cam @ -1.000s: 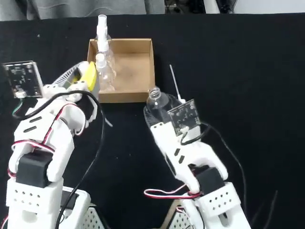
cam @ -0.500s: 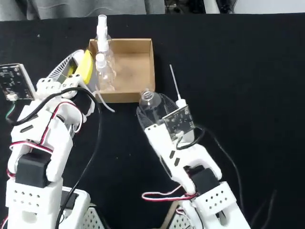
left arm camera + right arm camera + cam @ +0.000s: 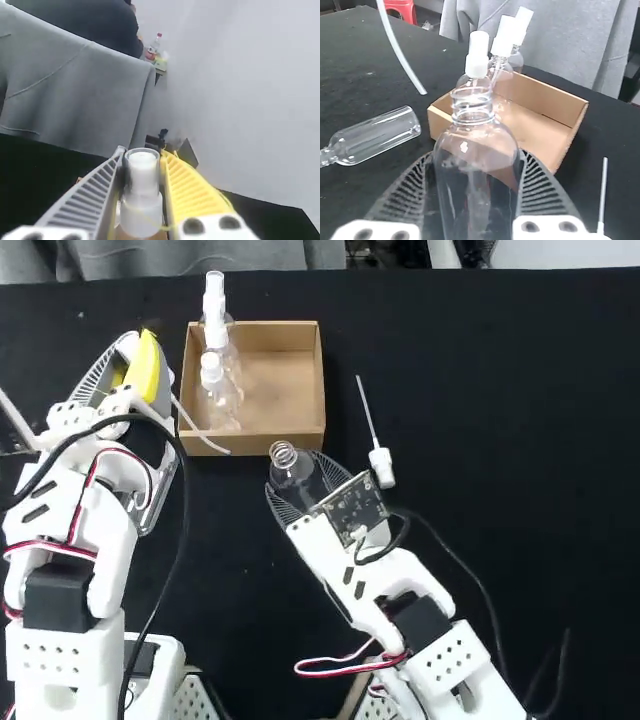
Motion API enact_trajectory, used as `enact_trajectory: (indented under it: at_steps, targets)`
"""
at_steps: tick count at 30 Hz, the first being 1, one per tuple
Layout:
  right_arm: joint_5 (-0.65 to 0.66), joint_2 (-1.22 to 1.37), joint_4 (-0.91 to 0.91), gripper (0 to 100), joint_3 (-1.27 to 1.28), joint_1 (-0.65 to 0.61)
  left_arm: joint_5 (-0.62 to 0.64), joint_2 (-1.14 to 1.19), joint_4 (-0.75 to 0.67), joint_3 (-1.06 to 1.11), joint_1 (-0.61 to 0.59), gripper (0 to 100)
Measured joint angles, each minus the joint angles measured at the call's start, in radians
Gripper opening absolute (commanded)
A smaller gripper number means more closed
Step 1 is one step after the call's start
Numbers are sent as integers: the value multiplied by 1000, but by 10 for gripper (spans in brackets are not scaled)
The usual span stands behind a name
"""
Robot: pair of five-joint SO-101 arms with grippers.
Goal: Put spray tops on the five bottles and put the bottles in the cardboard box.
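My left gripper (image 3: 132,342) is raised left of the cardboard box (image 3: 266,442), shut on a white spray top (image 3: 141,200) whose thin tube (image 3: 205,440) hangs toward the box's front corner. Just in front of the box, my right gripper (image 3: 292,474) is shut on a clear, open-necked bottle (image 3: 475,145) held upright. Three bottles with spray tops (image 3: 216,372) stand along the box's left side. Another spray top (image 3: 381,461) lies on the table right of the box. An uncapped bottle (image 3: 370,134) lies on its side near the box.
The table is covered with black cloth (image 3: 500,390), with open room to the right and at the back. The right half of the box floor (image 3: 285,385) is bare. Grey fabric (image 3: 580,35) hangs behind the table's far edge.
My left gripper has swung left and back with the spray top, its tube trailing along. My right gripper has carried the open bottle left, to the box's front wall.
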Motion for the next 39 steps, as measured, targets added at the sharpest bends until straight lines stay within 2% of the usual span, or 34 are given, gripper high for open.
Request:
enact_trajectory:
  at_steps: [8, 14, 26, 35, 39]
  targets:
    - [100, 0, -23, 93, 68, -112, 0, -2, 0, -21, 3, 28]
    - [115, 0, -121, 93, 112, -115, 0, -15, 0, -40, 48, 28]
    - [121, 0, -133, 93, 114, -117, 0, -152, 37, -41, 57, 28]
    - [121, 0, -133, 93, 114, -117, 0, -153, 103, -28, 58, 28]
    - [121, 0, -133, 93, 114, -117, 0, -153, 115, -15, 100, 28]
